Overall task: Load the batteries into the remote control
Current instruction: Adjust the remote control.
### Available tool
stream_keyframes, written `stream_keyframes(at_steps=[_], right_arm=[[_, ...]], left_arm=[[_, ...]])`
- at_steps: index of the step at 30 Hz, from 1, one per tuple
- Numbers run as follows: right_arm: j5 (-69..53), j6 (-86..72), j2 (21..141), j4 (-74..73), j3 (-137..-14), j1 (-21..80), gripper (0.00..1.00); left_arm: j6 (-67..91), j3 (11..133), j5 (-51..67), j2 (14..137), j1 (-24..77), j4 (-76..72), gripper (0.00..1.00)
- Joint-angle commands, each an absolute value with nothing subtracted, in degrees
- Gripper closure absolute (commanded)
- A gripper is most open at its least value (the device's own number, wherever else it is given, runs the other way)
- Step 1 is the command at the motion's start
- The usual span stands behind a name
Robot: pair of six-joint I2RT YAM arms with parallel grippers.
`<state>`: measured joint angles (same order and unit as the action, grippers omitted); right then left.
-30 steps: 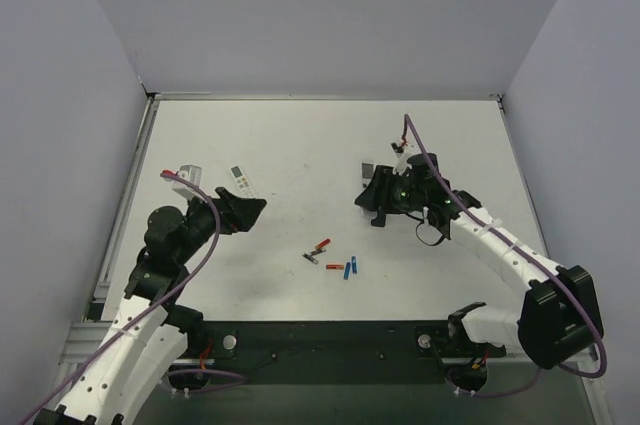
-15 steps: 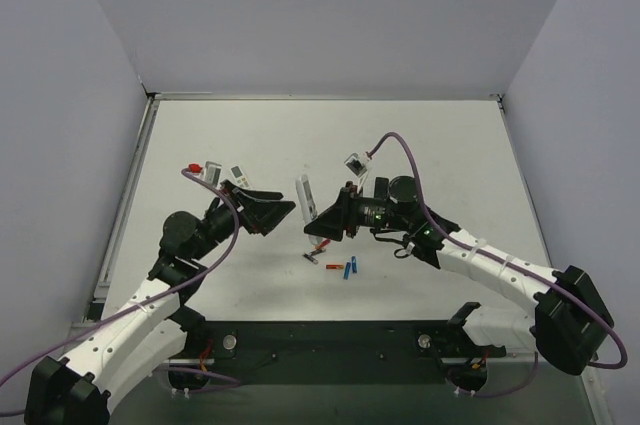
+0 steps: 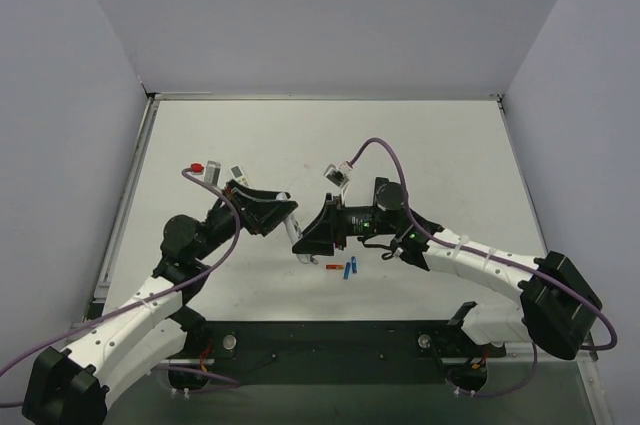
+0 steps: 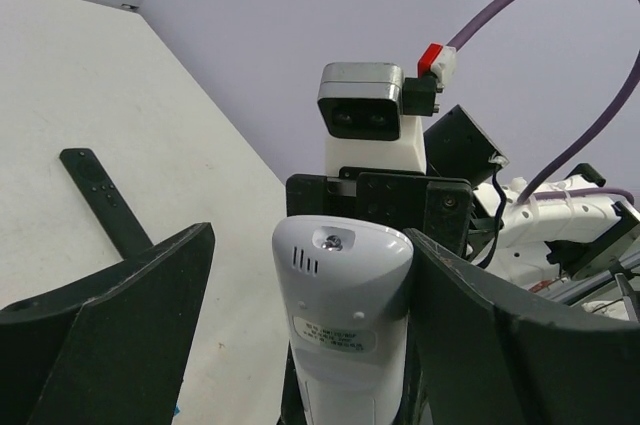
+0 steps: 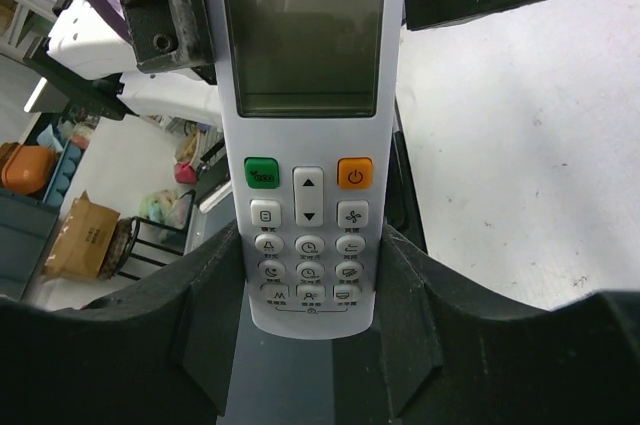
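Gripping the remote control by its button end with the right gripper, jaws closed against both long edges, screen end pointing toward the left arm. Held in the air above the middle of the table's near half, resting on nothing. Straddling the screen end with the left gripper, jaws wide, one finger just beside the casing and perhaps touching, the other clearly apart: open, not yet pinching.

Lying on the table toward the near edge, just beside the right gripper: the batteries, blue, next to a red cell. Untouched, none loaded.

Judging by looks: a light, stiff plastic shell, smooth and likely slippery. Best pinched across the narrow sides, clear of the buttons, the screen and the lower back where the recess should be. Probably prone to swivelling if held at one end only. Batteries likely light, hard and apt to roll; best taken across the middle.

Hard to make out: the battery recess. Only the upper back visible from the left wrist, with vents and a label, the rest cut off at the bottom of that view. Impossible to say whether a cover is on or off. Blue cells too small from above to separate with certainty. Slim black remote seen on the table from the left wrist, only its end from above.
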<state>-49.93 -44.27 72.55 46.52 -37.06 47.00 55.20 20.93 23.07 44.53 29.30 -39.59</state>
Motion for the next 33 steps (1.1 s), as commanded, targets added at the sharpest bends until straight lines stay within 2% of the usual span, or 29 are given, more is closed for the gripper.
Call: stream_keyframes(at_steps=[1,4,5,7,8,9,11,12,14,19,20,23,27,33], right_arm=[[-52.30,-44.21,73.04,54.76,-39.55,47.37,0.79],[-51.77,-43.68,73.21,54.58,-39.55,47.37,0.76],[-51.42,-43.33,73.30,53.62,-39.46,47.37,0.75],[-49.84,-41.93,73.30,52.39,-39.73,47.37,0.66],[-49.05,-41.31,73.21,50.64,-39.73,47.46,0.59],[-48.26,-40.70,72.78,49.58,-39.73,47.46,0.43],[-45.19,-38.15,72.07,46.08,-39.64,47.46,0.28],[-44.04,-37.27,71.29,44.75,-39.64,47.55,0.15],[-38.96,-33.50,70.06,39.94,-39.73,47.99,0.10],[-22.44,-23.05,66.71,26.75,-41.57,52.99,0.10],[-16.15,-20.77,66.62,25.50,-42.09,55.43,0.10],[-8.12,-17.85,68.64,22.51,-44.64,59.57,0.17],[-2.74,-16.53,73.37,21.97,-47.37,63.36,0.25],[-0.18,-15.82,81.11,20.22,-52.29,66.44,0.31]], left_arm=[[58.62,20.83,24.79,44.83,30.06,-45.53,0.19],[59.24,20.31,23.30,43.42,30.59,-44.66,0.38],[59.24,19.87,22.59,42.90,30.76,-44.04,0.49],[59.15,19.69,20.22,40.88,30.85,-41.24,0.61],[58.98,19.69,19.17,40.17,30.85,-39.83,0.74],[58.63,19.86,16.46,38.51,30.85,-37.90,0.80],[57.66,21.17,13.38,37.01,30.94,-28.34,0.90],[56.18,23.44,9.10,35.78,30.94,-23.52,0.98],[55.20,26.44,4.24,35.25,30.94,-8.40,1.00],[54.14,31.11,-4.48,36.21,31.03,6.04,1.00],[54.23,31.37,-5.09,36.47,31.11,6.93,1.00],[54.67,32.17,-6.50,38.05,31.20,8.79,1.00],[55.28,32.08,-7.91,38.93,31.38,8.62,1.00],[55.63,31.90,-7.91,39.37,31.73,7.56,1.00]])
